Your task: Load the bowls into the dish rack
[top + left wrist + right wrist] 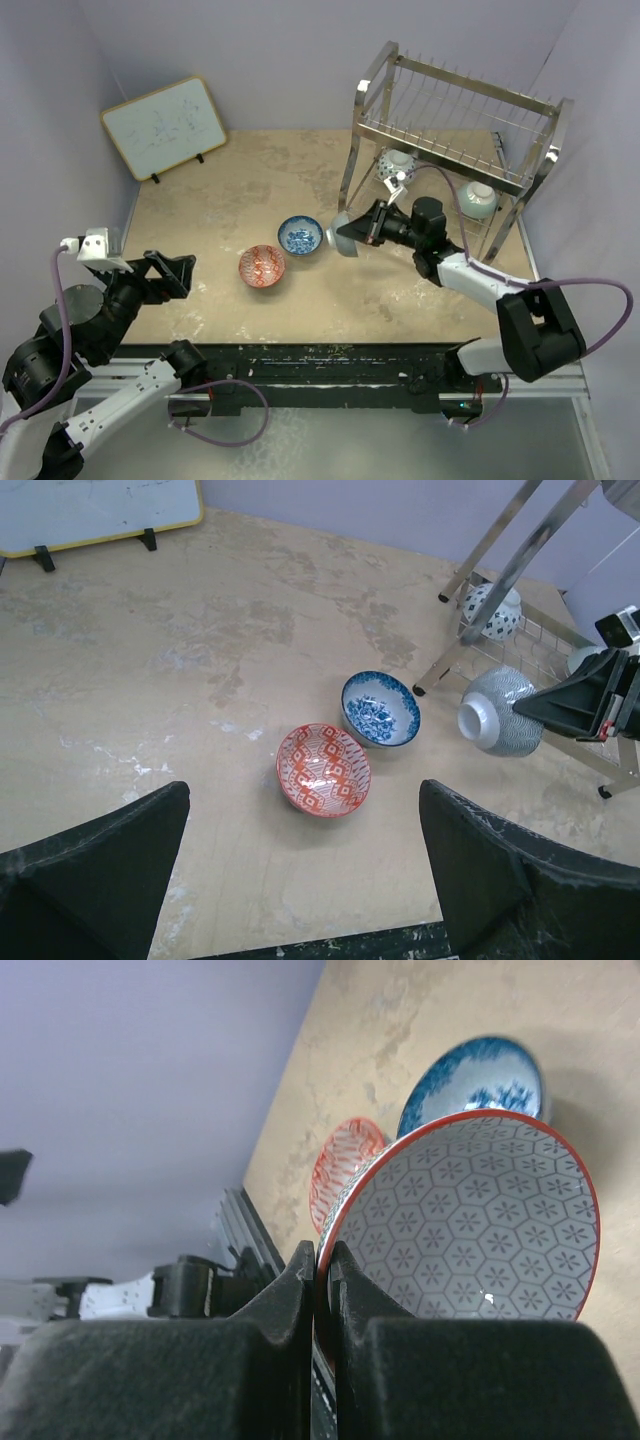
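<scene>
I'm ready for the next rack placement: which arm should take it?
Right. The right gripper is shut on the rim of the hexagon-patterned bowl, which it holds on its side beside the dish rack. The left gripper is open and empty at the near-left of the table, far from the rack.

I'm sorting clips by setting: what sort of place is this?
Probably a robotics lab test cell, not a kitchen: plain lavender walls enclose the tabletop, a whiteboard stands propped at the back, the dish rack at far right.
</scene>
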Controlling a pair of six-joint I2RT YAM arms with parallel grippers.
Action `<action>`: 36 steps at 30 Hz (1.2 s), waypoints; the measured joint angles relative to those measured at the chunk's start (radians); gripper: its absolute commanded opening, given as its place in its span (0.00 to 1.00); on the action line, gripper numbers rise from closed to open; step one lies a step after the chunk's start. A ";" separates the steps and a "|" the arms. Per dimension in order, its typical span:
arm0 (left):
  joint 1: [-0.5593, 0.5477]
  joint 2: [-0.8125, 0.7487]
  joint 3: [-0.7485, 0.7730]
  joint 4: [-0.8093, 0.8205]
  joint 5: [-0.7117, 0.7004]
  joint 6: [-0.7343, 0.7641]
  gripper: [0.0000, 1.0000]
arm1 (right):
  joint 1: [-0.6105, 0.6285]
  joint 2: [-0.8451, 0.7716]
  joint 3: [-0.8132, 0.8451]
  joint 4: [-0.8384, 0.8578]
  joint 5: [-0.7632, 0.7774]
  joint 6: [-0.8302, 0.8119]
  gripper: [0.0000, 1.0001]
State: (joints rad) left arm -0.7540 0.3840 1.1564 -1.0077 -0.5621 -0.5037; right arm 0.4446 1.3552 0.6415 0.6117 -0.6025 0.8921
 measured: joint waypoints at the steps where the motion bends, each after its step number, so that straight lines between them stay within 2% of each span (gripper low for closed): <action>1: 0.000 0.000 0.003 0.000 -0.002 0.000 0.99 | -0.032 0.011 -0.003 0.037 -0.026 0.020 0.00; 5: 0.000 0.000 0.008 -0.001 -0.005 0.000 0.99 | -0.147 0.063 -0.013 0.180 -0.102 0.107 0.00; 11: 0.000 0.011 0.019 -0.002 -0.007 0.003 0.99 | -0.287 0.214 -0.046 0.495 -0.184 0.326 0.00; 16: 0.000 0.023 0.021 -0.003 -0.006 0.011 0.99 | -0.360 0.372 -0.040 0.785 -0.217 0.543 0.00; 19: 0.000 0.027 0.027 -0.003 -0.006 0.017 0.99 | -0.388 0.462 -0.002 0.884 -0.216 0.664 0.00; 24: 0.000 0.027 0.039 -0.004 -0.006 0.017 0.99 | -0.419 0.551 0.047 0.917 -0.176 0.769 0.00; 31: 0.000 0.027 0.044 -0.006 -0.006 0.017 0.99 | -0.435 0.563 0.095 0.925 -0.145 0.773 0.00; 36: 0.000 0.027 0.044 -0.007 -0.005 0.017 0.99 | -0.438 0.633 0.153 0.953 -0.109 0.795 0.00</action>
State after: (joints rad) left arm -0.7540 0.4107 1.2003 -1.0145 -0.5671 -0.4870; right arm 0.0071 1.9884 0.7940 1.5650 -0.7116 1.6871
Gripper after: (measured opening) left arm 0.992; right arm 0.064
